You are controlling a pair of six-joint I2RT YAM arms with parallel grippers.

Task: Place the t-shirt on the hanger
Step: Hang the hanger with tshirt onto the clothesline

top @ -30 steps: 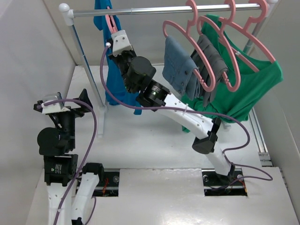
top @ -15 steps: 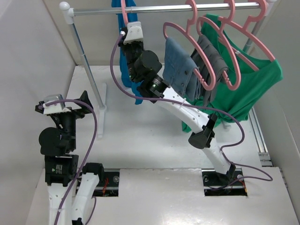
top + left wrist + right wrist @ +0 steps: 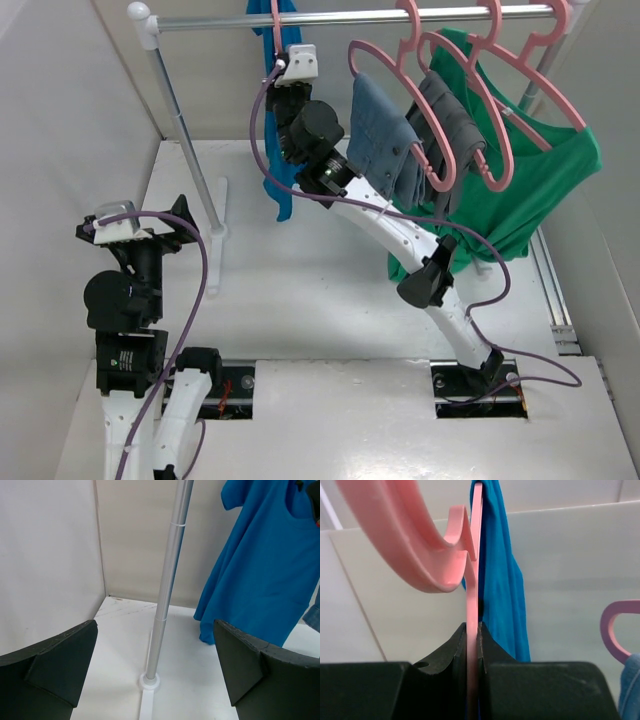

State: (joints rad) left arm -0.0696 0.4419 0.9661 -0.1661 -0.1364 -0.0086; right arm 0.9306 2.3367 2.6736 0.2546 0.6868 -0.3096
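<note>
Pink, stiff hanger [image 3: 474, 580] is pinched edge-on by the right gripper [image 3: 472, 640], limp t-shirt [image 3: 497, 580] draped just beyond. The left gripper [image 3: 155, 665] is spread wide, empty.

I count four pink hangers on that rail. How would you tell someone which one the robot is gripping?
Find the silver rail across the back and look left of the three other hangers crowded together. The leftmost hanger stands apart, pinched edge-on in the right hand. It alone has the bright blue t-shirt hanging from it; the rest bear trousers or a green shirt.
</note>
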